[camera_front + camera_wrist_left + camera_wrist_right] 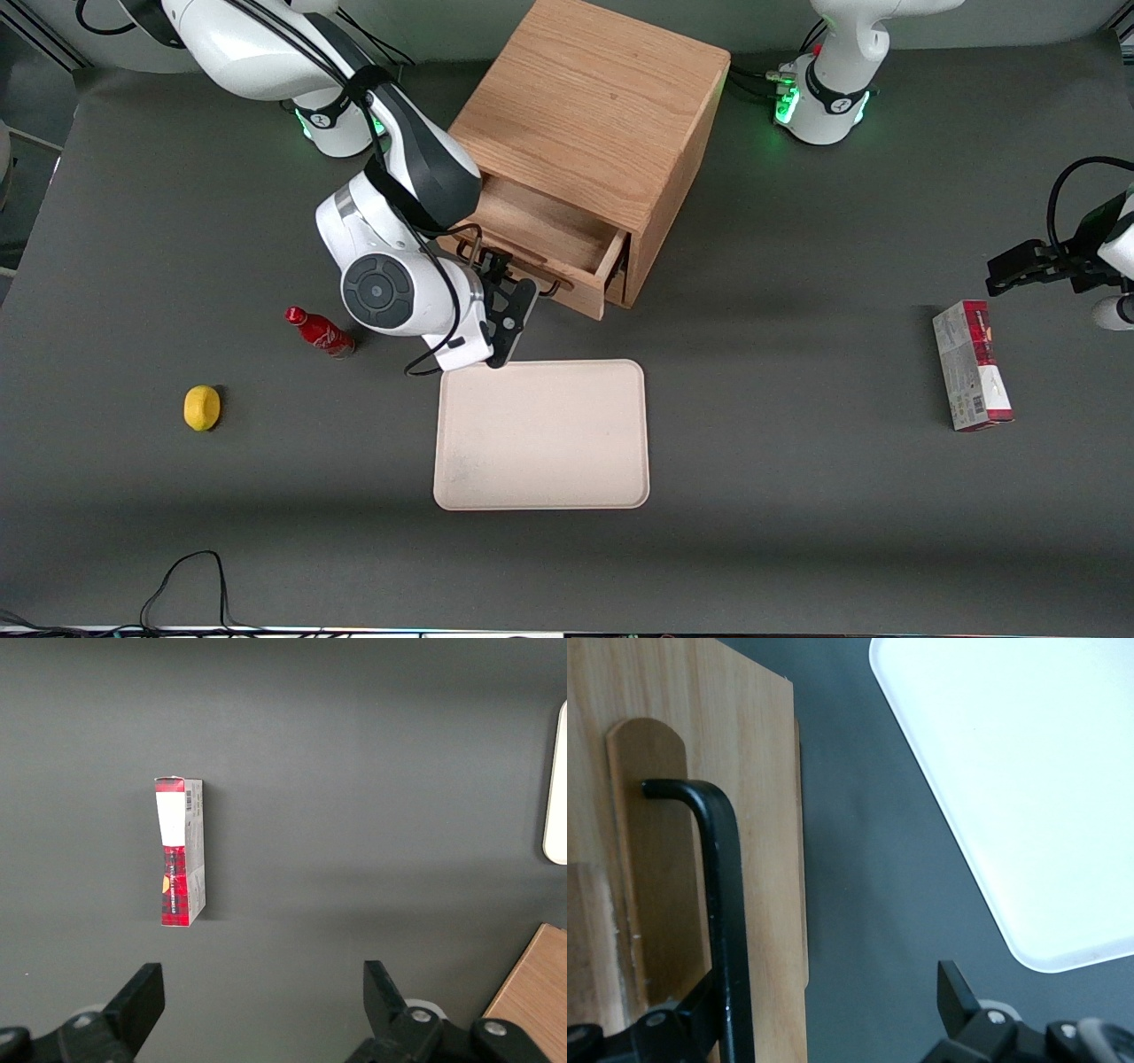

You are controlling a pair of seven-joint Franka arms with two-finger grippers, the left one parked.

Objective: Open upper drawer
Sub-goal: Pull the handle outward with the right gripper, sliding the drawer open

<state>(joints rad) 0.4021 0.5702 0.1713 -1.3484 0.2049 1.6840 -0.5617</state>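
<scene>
My right arm [390, 133] reaches down and forward from its base, wrist [390, 288] bent low. My gripper [518, 306] sits at the front of the drawer, its fingers [957, 988] spread apart, gripping nothing.

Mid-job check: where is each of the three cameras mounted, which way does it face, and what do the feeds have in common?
Front view: high above the table, looking down at the oak cabinet, its upper drawer pulled out, the gripper at the handle, both arms showing.
Right wrist view: on the working arm, facing the drawer's black handle; its fingers show, spread apart.
Left wrist view: on the parked arm, facing down at a red box.
Shared: the white tray appears in all three.
</scene>
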